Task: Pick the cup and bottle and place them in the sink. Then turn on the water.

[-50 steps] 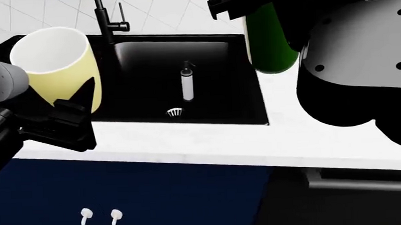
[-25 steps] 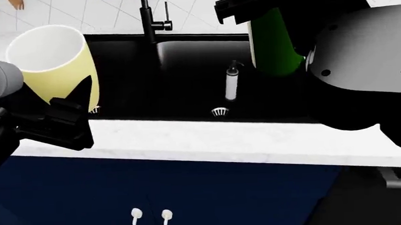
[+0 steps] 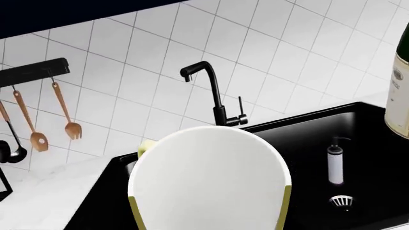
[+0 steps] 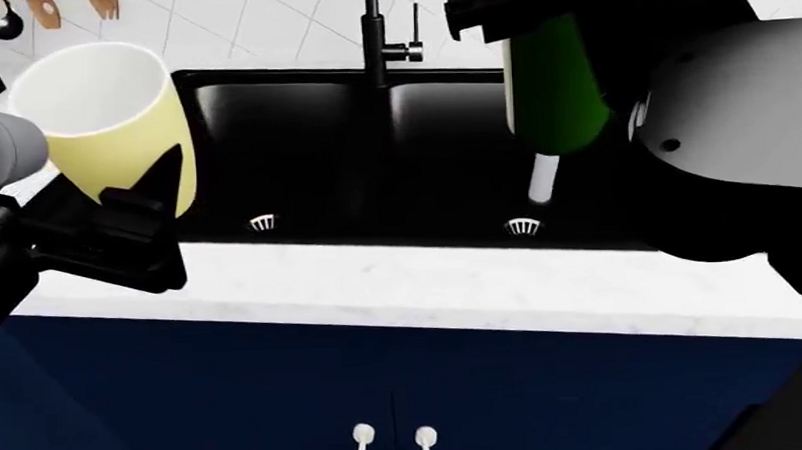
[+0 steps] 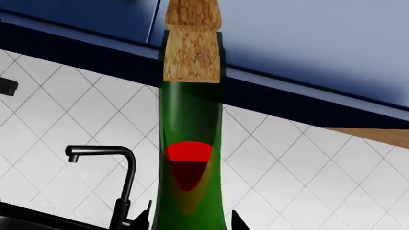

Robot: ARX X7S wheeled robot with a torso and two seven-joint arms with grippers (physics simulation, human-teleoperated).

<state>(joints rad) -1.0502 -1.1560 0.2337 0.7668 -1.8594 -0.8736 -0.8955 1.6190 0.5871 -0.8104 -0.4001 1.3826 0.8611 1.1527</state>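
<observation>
In the head view the pale yellow cup (image 4: 97, 116) hangs upright at the left, over the counter edge beside the sink's left basin, with my left gripper (image 4: 106, 185) shut on it. In the left wrist view the cup (image 3: 211, 182) has its white inside facing the camera and hides the jaws. The dark green bottle (image 4: 554, 90) hangs over the right basin, with my right gripper (image 4: 541, 20) shut on it. The right wrist view shows the bottle (image 5: 188, 158), its cork (image 5: 191, 48) and a fingertip (image 5: 235, 219) beside the glass. The black double-basin sink (image 4: 306, 158) lies below both.
A black faucet (image 4: 374, 36) stands behind the centre divider. A small white-and-grey cylinder (image 4: 543, 180) stands in the right basin near its drain (image 4: 521, 226). The left drain (image 4: 262, 223) shows too. Copper utensils (image 3: 38, 124) hang on the tiled wall. White counter (image 4: 443, 284) fronts the sink.
The head view has shifted left: sink, faucet and cylinder have slid right in the picture and both basins now show. Cup and bottle stay held in the same grips.
</observation>
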